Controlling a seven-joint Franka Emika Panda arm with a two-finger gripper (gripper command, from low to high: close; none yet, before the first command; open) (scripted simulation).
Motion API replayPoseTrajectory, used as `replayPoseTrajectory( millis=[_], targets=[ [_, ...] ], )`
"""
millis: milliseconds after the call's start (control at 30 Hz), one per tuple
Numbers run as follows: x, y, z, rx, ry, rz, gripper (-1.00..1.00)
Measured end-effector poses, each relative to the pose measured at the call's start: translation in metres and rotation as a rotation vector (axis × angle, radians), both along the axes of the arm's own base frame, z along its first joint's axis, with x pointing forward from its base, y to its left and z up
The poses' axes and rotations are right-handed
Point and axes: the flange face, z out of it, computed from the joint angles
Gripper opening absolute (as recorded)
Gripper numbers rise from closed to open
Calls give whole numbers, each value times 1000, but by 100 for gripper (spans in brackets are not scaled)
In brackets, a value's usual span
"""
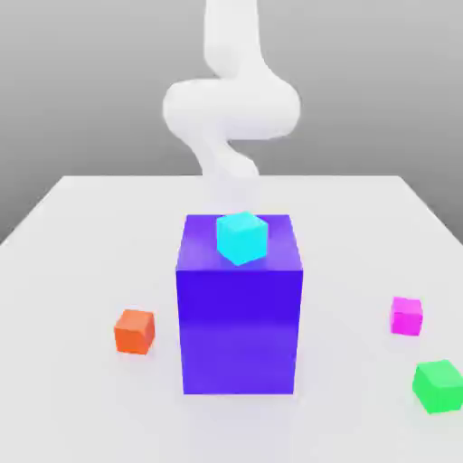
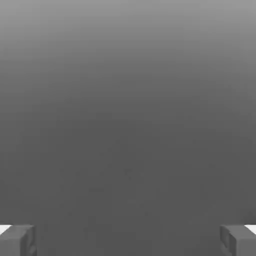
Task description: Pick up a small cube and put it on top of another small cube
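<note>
White table (image 1: 81, 226) carries everything; my gripper (image 2: 128, 240) hangs released, grasping nothing. Pink cube (image 1: 406, 316) and green cube (image 1: 439, 386) sit apart near the right edge: nothing stacked yet.

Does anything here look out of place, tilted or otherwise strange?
Nothing is damaged or spilled. One oddity: the small cyan cube sits on the big blue block, turned askew to its edges, while the orange, magenta and green cubes rest on the white table.

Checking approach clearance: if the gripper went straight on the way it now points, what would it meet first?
The gripper is open, and the hand view ahead of its fingertips shows plain grey with no object in it. The way looks free as far as that shows, though depth is unclear.
</note>
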Motion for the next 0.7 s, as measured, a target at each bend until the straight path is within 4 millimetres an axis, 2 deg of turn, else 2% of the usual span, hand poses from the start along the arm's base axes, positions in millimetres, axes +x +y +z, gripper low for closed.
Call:
replayPoseTrajectory(
  millis=[67,167,333,500,600,700],
  targets=[
    [19,30,-38,10,56,-18,0],
    [36,71,-95,22,134,-41,0],
    [41,135,-193,39,259,-76,0],
    [16,190,-289,52,384,-106,0],
    [-12,218,-342,59,461,-124,0],
    [-48,241,-391,67,540,-141,0]
  ],
)
